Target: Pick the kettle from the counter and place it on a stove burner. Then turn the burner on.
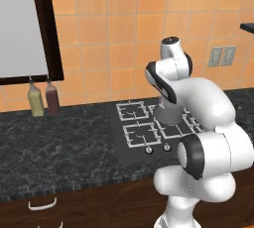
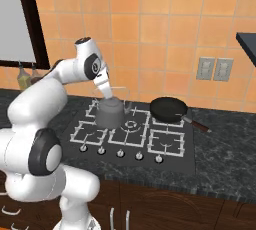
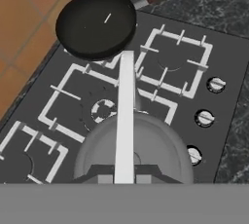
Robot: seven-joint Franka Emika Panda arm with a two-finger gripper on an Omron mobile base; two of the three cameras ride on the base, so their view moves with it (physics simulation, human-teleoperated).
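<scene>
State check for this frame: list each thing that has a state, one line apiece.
Gripper: shut on the kettle's wire handle.
Kettle: upright, lid on, over the cooktop's middle; whether it rests on the grate, cannot tell.
Frying pan: upright on the rear right burner, empty.
Two bottles: upright on the counter.

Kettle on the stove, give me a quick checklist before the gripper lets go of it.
1. Gripper shut on the thin wire handle of the small grey metal kettle: ok.
2. Kettle over the black cooktop, off the counter: ok.
3. Kettle upright: ok.
4. Kettle bottom resting on a grate: cannot tell.
5. Black frying pan apart from the kettle: ok.
6. Front row of round knobs free of things: ok.
</scene>
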